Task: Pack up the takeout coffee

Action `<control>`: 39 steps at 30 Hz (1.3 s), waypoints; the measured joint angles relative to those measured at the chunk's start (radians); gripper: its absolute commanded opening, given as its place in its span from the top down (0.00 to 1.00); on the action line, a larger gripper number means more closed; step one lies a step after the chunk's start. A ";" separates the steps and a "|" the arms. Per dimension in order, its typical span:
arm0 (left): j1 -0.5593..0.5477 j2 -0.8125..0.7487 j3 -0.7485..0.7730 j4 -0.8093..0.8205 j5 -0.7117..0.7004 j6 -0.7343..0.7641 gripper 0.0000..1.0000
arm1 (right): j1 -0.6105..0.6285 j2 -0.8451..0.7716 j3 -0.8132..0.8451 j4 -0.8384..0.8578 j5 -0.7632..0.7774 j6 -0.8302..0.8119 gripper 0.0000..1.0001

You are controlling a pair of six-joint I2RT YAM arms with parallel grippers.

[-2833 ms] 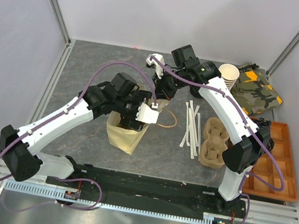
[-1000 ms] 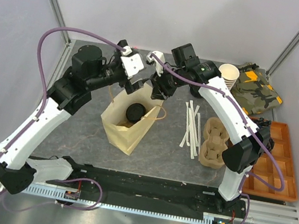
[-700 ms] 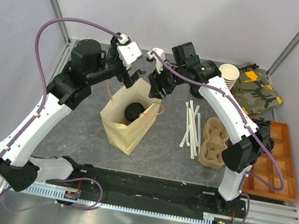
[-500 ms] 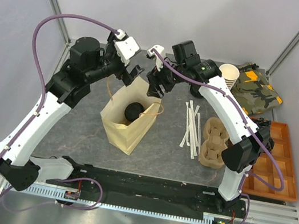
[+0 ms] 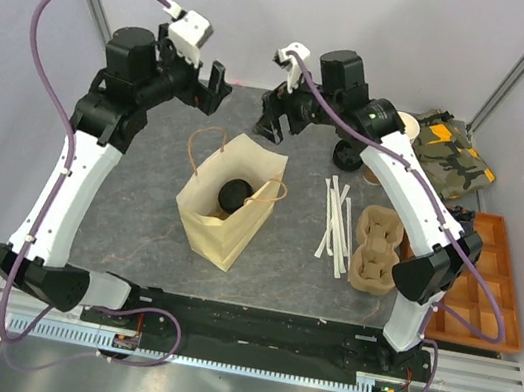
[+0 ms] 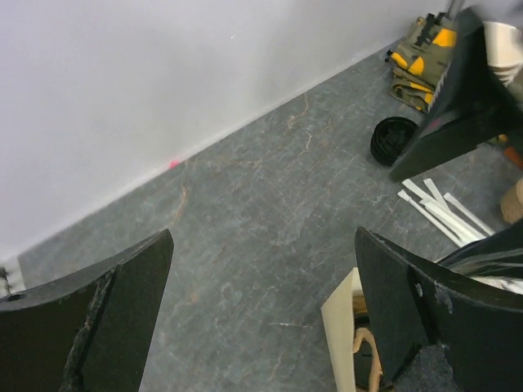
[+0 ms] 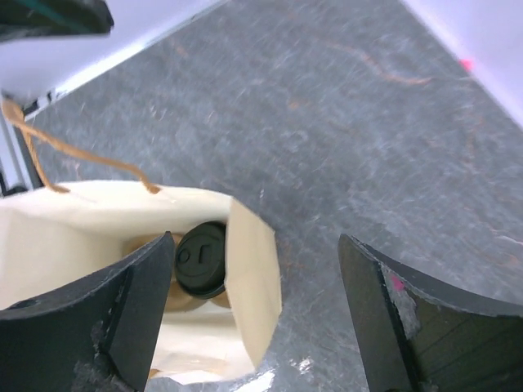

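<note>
The takeout coffee (image 5: 234,194), a brown paper cup with a black lid (image 7: 202,260), stands inside the open kraft paper bag (image 5: 235,232) at the table's middle. My left gripper (image 5: 217,85) hangs open above the table, behind and left of the bag, with nothing between its fingers (image 6: 98,327). My right gripper (image 5: 269,122) is open just behind the bag's far rim and apart from it. In the right wrist view the bag wall (image 7: 255,278) lies between and below the fingers (image 7: 425,327). The left wrist view catches only the bag's corner (image 6: 339,322).
White stir sticks (image 5: 336,224) and a pulp cup carrier (image 5: 375,246) lie right of the bag. Loose black lids (image 6: 395,139), a paper cup stack (image 5: 403,129) and a camouflage pouch (image 5: 457,154) sit at the back right. An orange tray (image 5: 485,286) lies far right.
Both arms have risen and drawn back from the bag toward the rear wall. My right gripper has opened and left the bag's rim. The cup stays in the bag.
</note>
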 measured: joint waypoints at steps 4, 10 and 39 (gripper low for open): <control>0.110 0.042 0.034 -0.035 0.053 -0.106 0.00 | -0.040 -0.034 0.003 0.028 0.027 0.041 0.09; 0.279 0.110 0.044 -0.101 0.129 -0.249 0.00 | -0.097 -0.143 -0.016 0.024 0.109 0.049 0.10; 0.409 0.066 -0.266 -0.080 0.158 -0.449 0.00 | -0.153 -0.346 -0.885 0.122 0.517 0.133 0.61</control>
